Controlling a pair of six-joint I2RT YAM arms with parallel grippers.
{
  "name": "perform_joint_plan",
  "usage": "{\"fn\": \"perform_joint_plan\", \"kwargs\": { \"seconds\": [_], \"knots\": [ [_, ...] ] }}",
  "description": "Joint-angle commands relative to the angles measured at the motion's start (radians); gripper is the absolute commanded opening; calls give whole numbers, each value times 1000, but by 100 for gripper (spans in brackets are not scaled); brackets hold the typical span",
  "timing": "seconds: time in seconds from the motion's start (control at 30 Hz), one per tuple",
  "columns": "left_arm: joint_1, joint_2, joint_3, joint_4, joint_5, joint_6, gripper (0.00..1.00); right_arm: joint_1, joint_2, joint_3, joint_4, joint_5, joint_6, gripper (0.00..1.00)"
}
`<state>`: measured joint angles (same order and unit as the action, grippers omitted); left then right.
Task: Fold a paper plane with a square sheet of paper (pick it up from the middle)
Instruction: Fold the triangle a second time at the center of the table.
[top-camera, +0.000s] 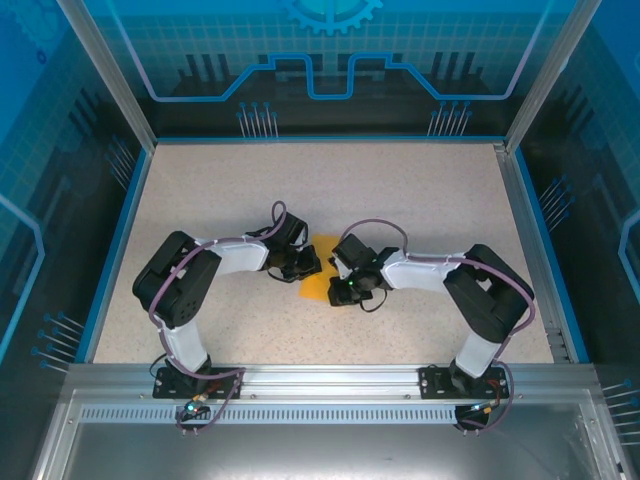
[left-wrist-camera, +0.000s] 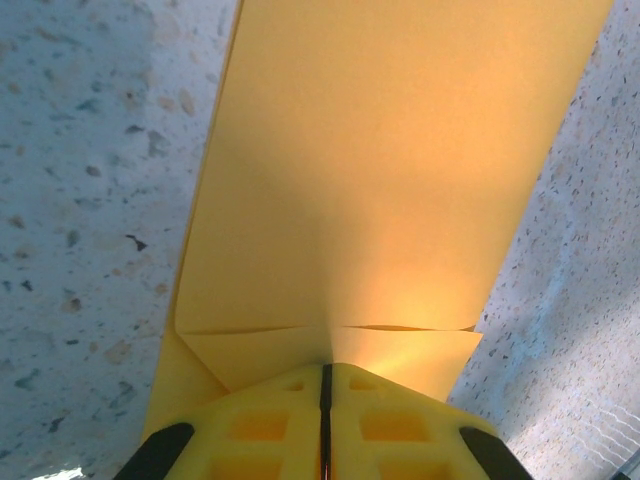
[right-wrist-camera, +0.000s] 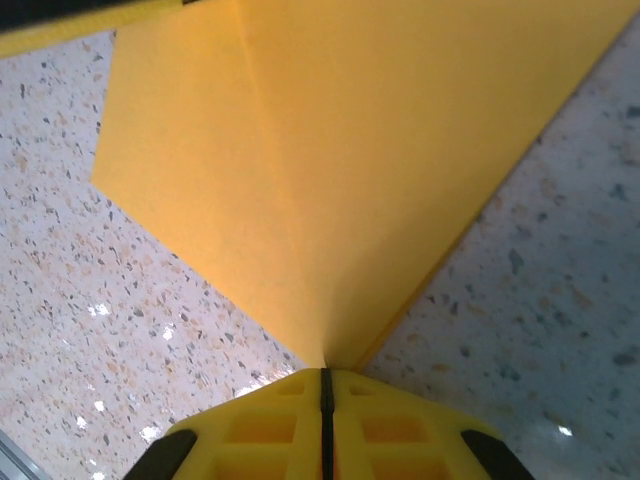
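The left gripper (left-wrist-camera: 325, 372) and right gripper (right-wrist-camera: 325, 378) each clamp tight on the partly folded paper sheet (left-wrist-camera: 380, 180), which spreads straight ahead of both over the bench (left-wrist-camera: 80, 200). Thin, light and limp, it likely tears or slips easily; its creased edges look the stiffest place to hold.

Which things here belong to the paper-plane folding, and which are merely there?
Job: partly folded orange-yellow paper sheet; left pincer, right pincer, both shut on it.
Just surroundings: speckled tabletop; blue enclosure walls; aluminium rail.
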<state>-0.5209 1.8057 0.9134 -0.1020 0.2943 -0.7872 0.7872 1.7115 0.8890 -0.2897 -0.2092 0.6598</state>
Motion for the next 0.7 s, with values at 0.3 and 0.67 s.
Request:
{"fn": "perform_joint_plan", "kwargs": {
  "seconds": [0.3, 0.67],
  "knots": [
    [-4, 16, -36, -70, -14, 13, 10, 0, 52, 72, -8, 34, 24, 9],
    [-4, -65, -52, 17, 54, 46, 11, -9, 89, 33, -51, 51, 36, 8]
  ]
}}
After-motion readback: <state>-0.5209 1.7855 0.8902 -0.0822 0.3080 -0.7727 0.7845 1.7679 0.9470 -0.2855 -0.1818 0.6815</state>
